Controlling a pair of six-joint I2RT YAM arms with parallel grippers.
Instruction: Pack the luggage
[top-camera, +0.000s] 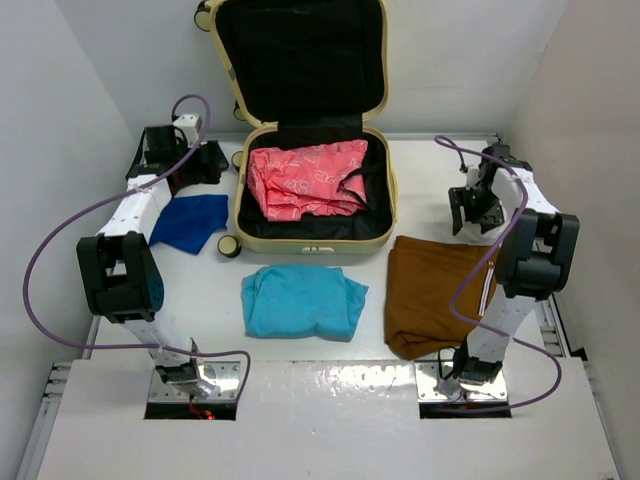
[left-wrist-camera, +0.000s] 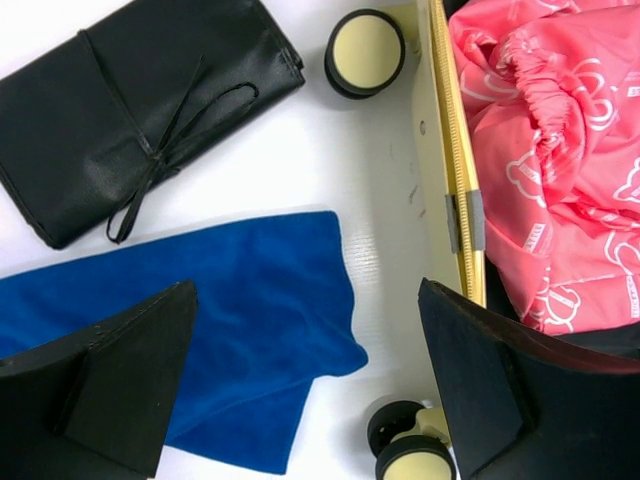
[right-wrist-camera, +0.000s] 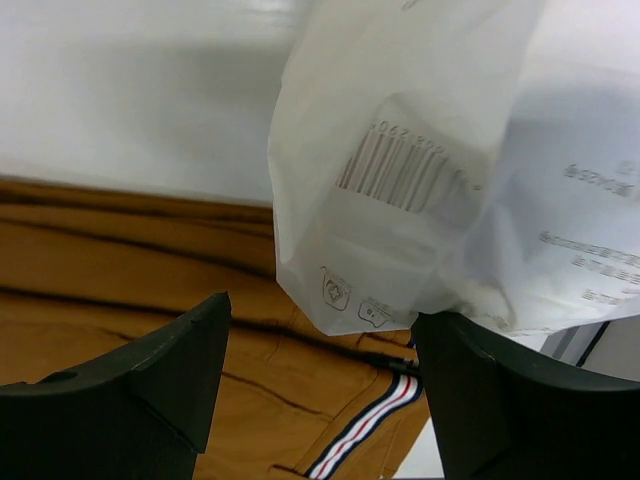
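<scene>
Left gripper hangs wide open above table left of luggage.

The white surface carries an open suitcase at the back. A dark blue cloth and a black pouch lie left of it. A folded turquoise shirt lies in front, and a brown garment lies to the right.

The luggage is set open at far centre, 1 garment laid in it. A pouch and cloth are placed left; a top and trousers nearer.
</scene>
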